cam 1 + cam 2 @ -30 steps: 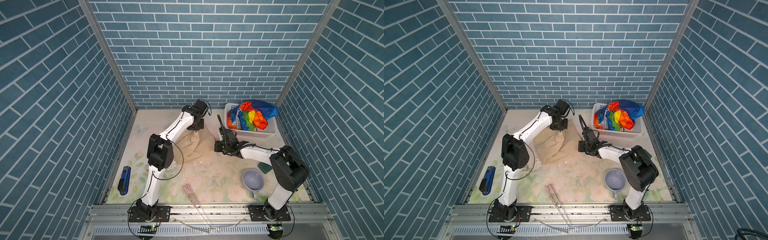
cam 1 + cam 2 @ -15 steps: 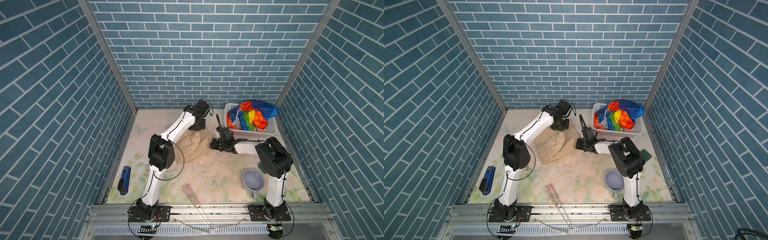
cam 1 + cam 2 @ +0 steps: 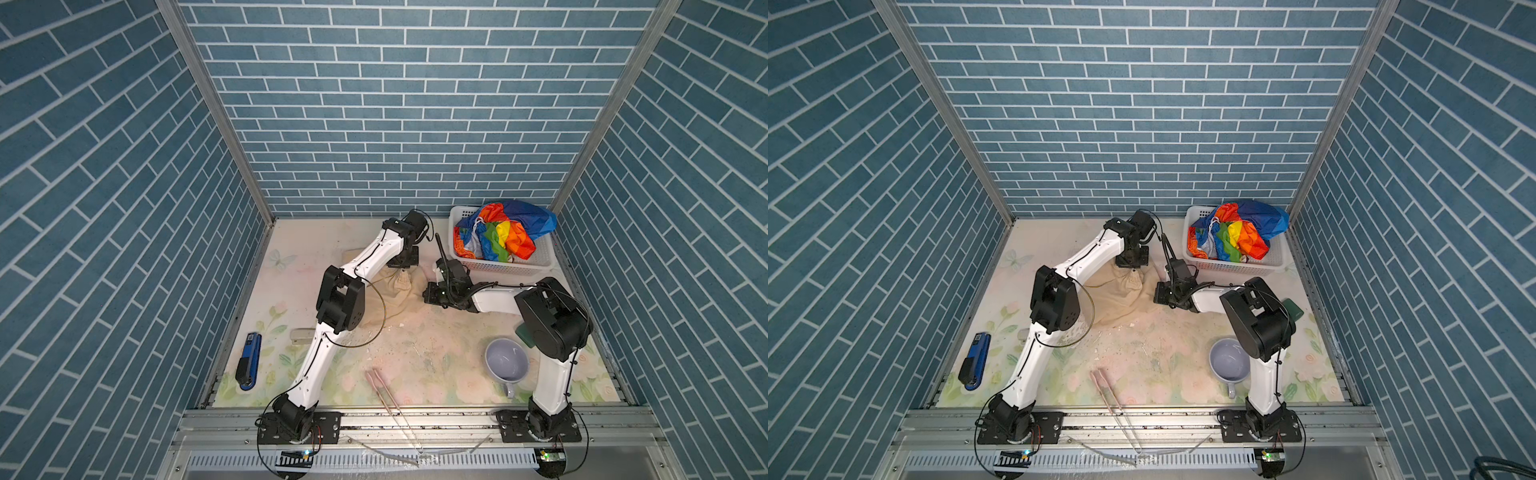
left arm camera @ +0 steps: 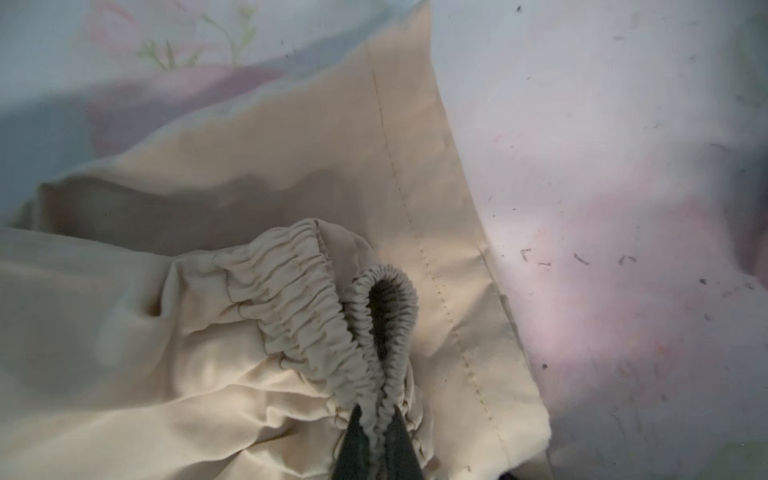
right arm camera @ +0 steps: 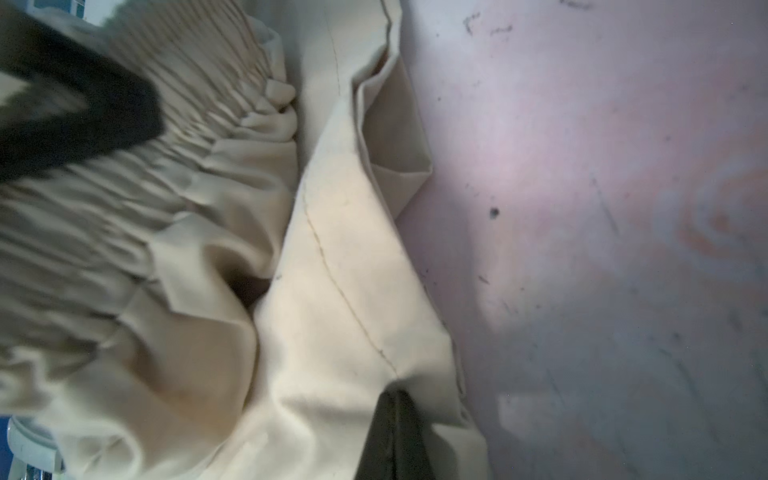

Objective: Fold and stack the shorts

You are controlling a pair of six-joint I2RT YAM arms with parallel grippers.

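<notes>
The beige shorts (image 3: 386,301) (image 3: 1121,297) lie crumpled on the floral mat between the two arms in both top views. My left gripper (image 4: 376,419) points down at their far edge (image 3: 402,272) and is shut on the gathered elastic waistband (image 4: 299,291), which loops up from the jaws. My right gripper (image 5: 395,399) lies low at the shorts' right side (image 3: 427,293) and is shut on a seamed fold of the beige cloth (image 5: 332,257). The rainbow-striped shorts (image 3: 505,232) (image 3: 1237,232) sit bunched in the white basket (image 3: 498,270).
The basket stands at the back right, close behind the right wrist. A lilac mug (image 3: 506,365) and a dark green object (image 3: 523,334) sit by the right arm's elbow. A blue stapler (image 3: 248,368) lies front left, pink chopsticks (image 3: 384,390) front centre.
My right gripper has come a little lower at the shorts and the right elbow has swung inward. The left arm has come lower and moved a little to the right.
</notes>
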